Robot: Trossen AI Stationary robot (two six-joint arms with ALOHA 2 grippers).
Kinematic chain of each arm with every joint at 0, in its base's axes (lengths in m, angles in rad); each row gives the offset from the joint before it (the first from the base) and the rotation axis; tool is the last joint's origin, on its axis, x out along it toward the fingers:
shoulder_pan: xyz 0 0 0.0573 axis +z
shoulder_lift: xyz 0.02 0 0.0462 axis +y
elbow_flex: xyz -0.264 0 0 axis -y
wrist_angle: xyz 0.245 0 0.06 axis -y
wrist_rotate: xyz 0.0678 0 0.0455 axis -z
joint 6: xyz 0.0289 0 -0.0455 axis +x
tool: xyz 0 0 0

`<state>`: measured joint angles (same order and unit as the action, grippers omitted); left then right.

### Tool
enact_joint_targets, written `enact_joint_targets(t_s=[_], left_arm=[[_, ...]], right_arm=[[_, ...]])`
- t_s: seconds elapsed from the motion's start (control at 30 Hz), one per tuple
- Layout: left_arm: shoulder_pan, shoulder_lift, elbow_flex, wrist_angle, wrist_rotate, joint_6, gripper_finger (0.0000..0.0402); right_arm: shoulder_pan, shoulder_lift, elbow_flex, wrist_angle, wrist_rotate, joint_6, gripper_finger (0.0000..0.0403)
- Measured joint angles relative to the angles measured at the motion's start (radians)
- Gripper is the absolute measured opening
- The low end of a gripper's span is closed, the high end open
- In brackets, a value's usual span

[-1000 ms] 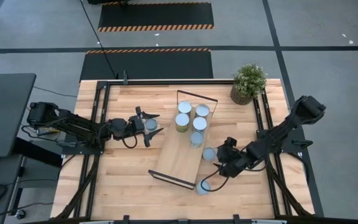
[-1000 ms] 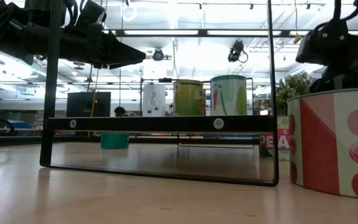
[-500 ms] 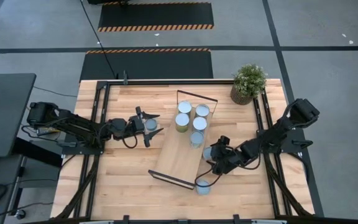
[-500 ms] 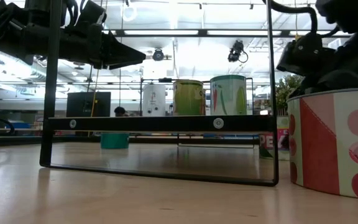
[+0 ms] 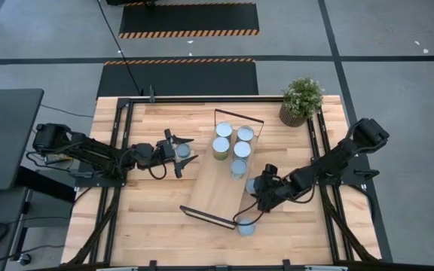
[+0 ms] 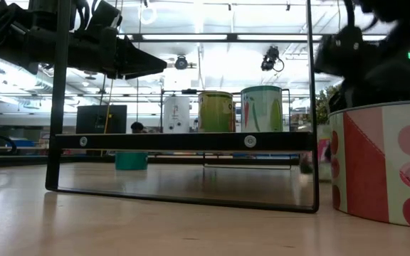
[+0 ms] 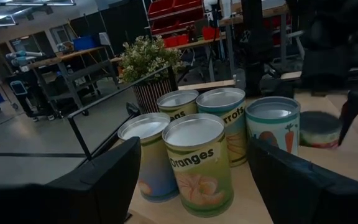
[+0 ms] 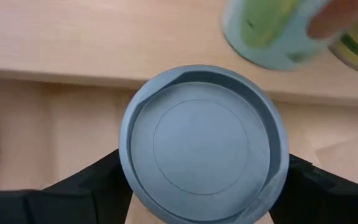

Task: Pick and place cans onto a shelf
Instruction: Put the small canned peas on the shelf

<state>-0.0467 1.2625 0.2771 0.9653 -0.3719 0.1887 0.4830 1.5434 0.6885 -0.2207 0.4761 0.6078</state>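
Note:
The shelf (image 5: 215, 188) lies slantwise at mid-table, with several cans standing on its far end (image 5: 233, 147); they also show in the left wrist view (image 7: 199, 163). My right gripper (image 5: 258, 188) is just right of the shelf, shut on a short can (image 8: 202, 144). Another can (image 5: 246, 225) stands on the table by the shelf's near end and looms in the low view (image 6: 384, 171). My left gripper (image 5: 182, 153) is open, left of the shelf and raised above a short can (image 5: 183, 150) on the table. My right gripper pinches the short can's round side wall (image 8: 128, 163) between its two fingers (image 8: 98, 184), one on each side. The fingers come from above, pointing down, and the can's top faces the wrist camera. Whether the can's base is off the table, I cannot tell.
A potted plant (image 5: 301, 100) stands at the table's far right corner. Black wire frames (image 5: 239, 114) rise at both short ends of the shelf. A dark side table (image 5: 2, 135) stands off the table's left edge. Bare wood lies at the near left (image 5: 149, 218).
My right gripper has gone toward the table's left, onto the short can beside the shelf. In the low view that can now shows blurred and shifted.

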Motion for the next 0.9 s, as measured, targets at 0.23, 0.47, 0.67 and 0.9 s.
enact_joint_targets(t_s=[0.23, 0.47, 0.67, 0.9], left_arm=[[0.0, 0.0, 0.0, 0.001, 0.0, 0.0, 0.0297], [0.0, 0.0, 0.0, 0.001, 0.0, 0.0, 0.0297], [0.0, 0.0, 0.0, 0.002, 0.0, 0.0, 0.0297], [0.0, 0.0, 0.0, 0.001, 0.0, 0.0, 0.0297]], right_arm=[[0.044, -0.01, 0.176, -0.153, -0.007, -0.023, 0.0305], [0.067, 0.015, 0.157, 0.029, 0.156, -0.01, 0.0307], [0.067, 0.111, 0.147, 0.202, 0.172, -0.007, 0.0307], [0.074, 0.197, 0.223, 0.201, 0.297, 0.078, 0.0307]])
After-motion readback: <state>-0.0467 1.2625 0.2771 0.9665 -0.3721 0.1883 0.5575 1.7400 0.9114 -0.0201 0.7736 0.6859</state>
